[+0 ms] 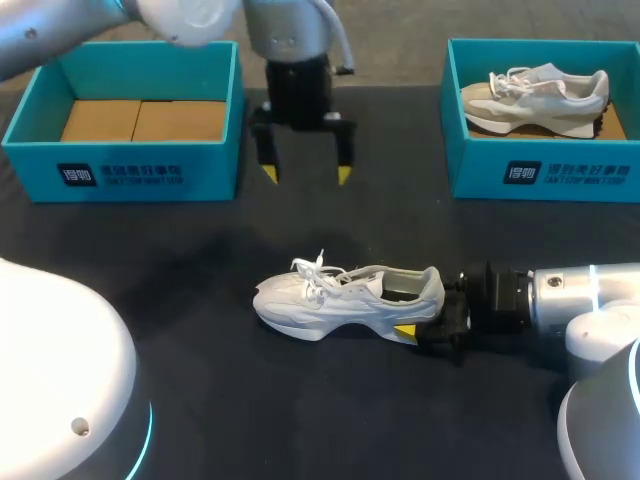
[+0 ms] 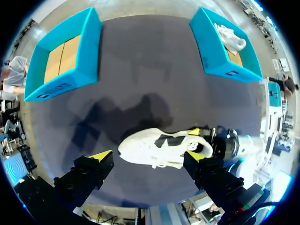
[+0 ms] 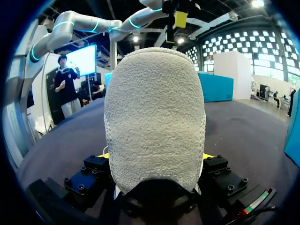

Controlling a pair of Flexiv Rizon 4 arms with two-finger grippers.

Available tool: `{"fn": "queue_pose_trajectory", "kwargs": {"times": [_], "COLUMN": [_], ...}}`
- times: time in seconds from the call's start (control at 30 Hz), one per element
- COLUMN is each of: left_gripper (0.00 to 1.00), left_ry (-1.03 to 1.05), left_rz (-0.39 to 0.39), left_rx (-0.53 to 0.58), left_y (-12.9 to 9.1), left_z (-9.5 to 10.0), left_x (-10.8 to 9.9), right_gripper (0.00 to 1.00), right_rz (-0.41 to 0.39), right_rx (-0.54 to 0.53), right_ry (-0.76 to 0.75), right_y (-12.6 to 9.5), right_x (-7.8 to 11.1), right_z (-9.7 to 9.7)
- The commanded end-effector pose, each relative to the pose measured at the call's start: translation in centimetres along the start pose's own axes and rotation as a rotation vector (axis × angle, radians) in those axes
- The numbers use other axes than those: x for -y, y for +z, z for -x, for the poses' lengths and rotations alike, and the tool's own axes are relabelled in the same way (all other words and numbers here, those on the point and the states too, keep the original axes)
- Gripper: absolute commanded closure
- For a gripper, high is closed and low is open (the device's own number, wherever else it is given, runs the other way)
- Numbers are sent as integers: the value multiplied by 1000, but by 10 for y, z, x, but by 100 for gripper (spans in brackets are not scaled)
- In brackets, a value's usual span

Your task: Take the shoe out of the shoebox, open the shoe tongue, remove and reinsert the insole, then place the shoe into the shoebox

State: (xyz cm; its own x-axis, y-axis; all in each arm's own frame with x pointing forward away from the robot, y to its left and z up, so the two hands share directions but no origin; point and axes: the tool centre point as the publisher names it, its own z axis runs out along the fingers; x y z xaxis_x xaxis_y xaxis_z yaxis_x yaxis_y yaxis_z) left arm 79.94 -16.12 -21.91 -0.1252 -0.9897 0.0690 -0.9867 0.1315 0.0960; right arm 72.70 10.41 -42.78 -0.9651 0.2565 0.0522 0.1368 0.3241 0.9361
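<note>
Shoe (image 1: 345,298) out on the dark surface (image 1: 150,260), standing on its sole near the middle, toe toward my left and heel toward my right, laces loose over the tongue. My right gripper (image 1: 425,312) comes in low from the right and is clamped on the heel, one yellow-tipped finger on each side. In its wrist view the heel fills the gap between them. My left gripper (image 1: 307,174) hangs above the surface beyond the shoe, fingers spread wide and touching nothing. The teal shoebox (image 1: 120,172) at far left holds two brown cardboard pads (image 1: 140,120). A second shoebox (image 1: 540,172) at far right holds another pale shoe (image 1: 535,97).
</note>
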Motion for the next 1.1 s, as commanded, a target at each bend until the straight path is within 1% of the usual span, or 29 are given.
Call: {"fn": "queue_pose_trajectory", "kwargs": {"times": [0.03, 0.13, 0.3, 0.4, 0.5, 0.8, 1.1], "left_gripper": [0, 0, 0, 0, 0, 0, 0], "left_ry": [33, 61, 104, 119, 140, 167, 179], "left_rz": [15, 31, 35, 48, 58, 75, 92], "left_rx": [17, 17, 51, 59, 89, 114, 133], "left_y": [16, 25, 39, 47, 56, 68, 85], "left_z": [-23, -35, -51, -58, -64, -72, -70], "left_x": [-6, -12, -23, -26, -31, -41, -54], "right_gripper": [100, 100, 100, 100, 100, 100, 100], "right_rz": [-3, -3, -3, -3, -3, -3, -3], "right_rx": [1, 1, 1, 1, 1, 1, 1], "right_ry": [0, 0, 0, 0, 0, 0, 0], "right_y": [0, 0, 0, 0, 0, 0, 0], "right_x": [0, 0, 0, 0, 0, 0, 0], "right_z": [0, 0, 0, 0, 0, 0, 0]}}
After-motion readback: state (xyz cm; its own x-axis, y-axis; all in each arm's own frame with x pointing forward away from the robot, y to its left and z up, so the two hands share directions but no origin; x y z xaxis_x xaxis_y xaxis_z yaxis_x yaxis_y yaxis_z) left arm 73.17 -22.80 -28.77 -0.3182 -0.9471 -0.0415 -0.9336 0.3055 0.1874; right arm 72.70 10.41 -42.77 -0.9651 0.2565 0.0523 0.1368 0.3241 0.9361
